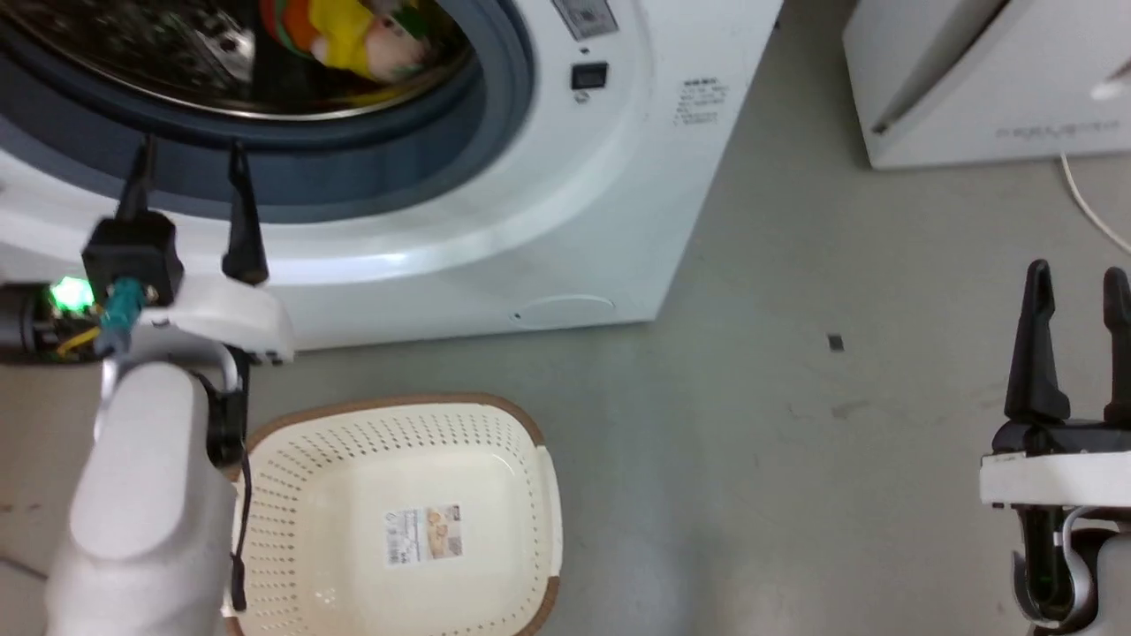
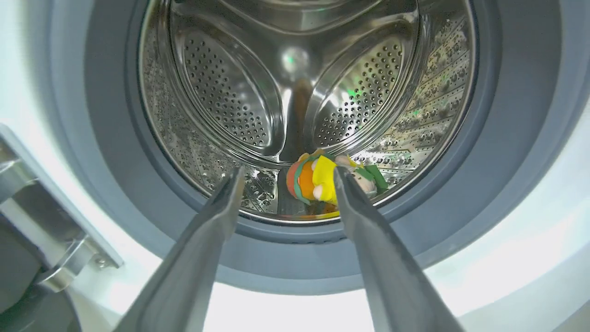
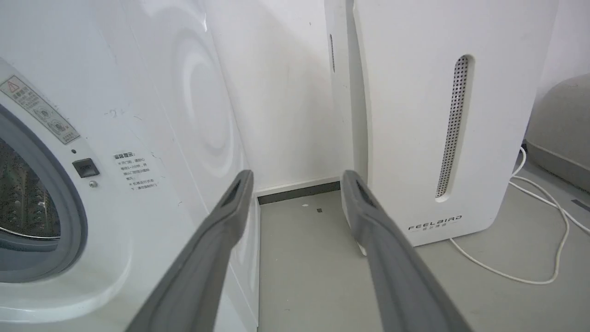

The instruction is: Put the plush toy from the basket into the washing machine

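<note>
The plush toy [image 2: 318, 180] lies at the bottom of the washing machine's [image 1: 548, 221] steel drum [image 2: 230, 92], close behind the front lip. The basket [image 1: 535, 477] sits on the floor [image 1: 795, 442] at the bottom centre of the head view, showing its bare bottom and a label sticker [image 1: 422, 534].

The left jaws are spread and hold nothing. In the head view they point up into the porthole at the upper left of the frame, with their tips over the grey rubber rim [image 2: 507, 138]. The toy is beyond the tips and apart from them.

The job looks nearly finished, and what remains is probably to bring the left arm out. This is best done by drawing straight back along the fingers' own line, keeping them centred in the opening so they don't rub the rubber rim. The metal door hinge [image 2: 60, 258], at the lower left of the left wrist view, is the nearest hard edge. The basket lies just under the forearm, so the arm should not drop.

The right jaws are also spread and hold nothing, at the lower right of the head view. Open floor lies between them and the basket. A white appliance [image 1: 972, 88] and its cable [image 1: 1087, 203] stand at the upper right.
</note>
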Motion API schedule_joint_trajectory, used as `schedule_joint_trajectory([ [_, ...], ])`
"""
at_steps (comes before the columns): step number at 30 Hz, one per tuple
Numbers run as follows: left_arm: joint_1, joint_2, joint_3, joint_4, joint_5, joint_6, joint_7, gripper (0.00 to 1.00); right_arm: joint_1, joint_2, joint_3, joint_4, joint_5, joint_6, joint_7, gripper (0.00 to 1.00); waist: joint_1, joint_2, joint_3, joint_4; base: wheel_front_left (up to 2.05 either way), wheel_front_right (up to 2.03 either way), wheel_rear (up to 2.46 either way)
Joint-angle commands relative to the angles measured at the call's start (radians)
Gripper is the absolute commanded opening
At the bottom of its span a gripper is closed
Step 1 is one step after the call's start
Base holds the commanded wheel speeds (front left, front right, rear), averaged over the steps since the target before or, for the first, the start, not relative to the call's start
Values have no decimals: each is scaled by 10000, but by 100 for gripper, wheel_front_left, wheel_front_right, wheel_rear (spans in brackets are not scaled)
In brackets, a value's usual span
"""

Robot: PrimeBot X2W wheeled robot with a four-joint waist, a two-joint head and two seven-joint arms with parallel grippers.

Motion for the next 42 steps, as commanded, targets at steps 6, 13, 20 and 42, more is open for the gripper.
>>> schedule_joint_trajectory([
  [6,1295,-400,158,-1027,320,170,-53,100,520,-10,162,-239,-414,-7,-44,100,1,0,-951,593,0,0,0],
  [13,2534,-774,137,-2018,544,126,-53,100,1072,-10,398,-370,-784,-7,-44,100,1,0,-1677,934,0,0,0],
  [20,3654,-1007,73,-2658,761,78,-53,100,1558,-10,619,-404,-1017,-7,-44,100,1,0,-2310,1119,0,0,0],
  [42,5784,-1659,-24,-3228,660,-183,-53,100,2551,-10,720,-252,-1083,-7,-44,100,1,0,-3367,1663,0,0,0],
])
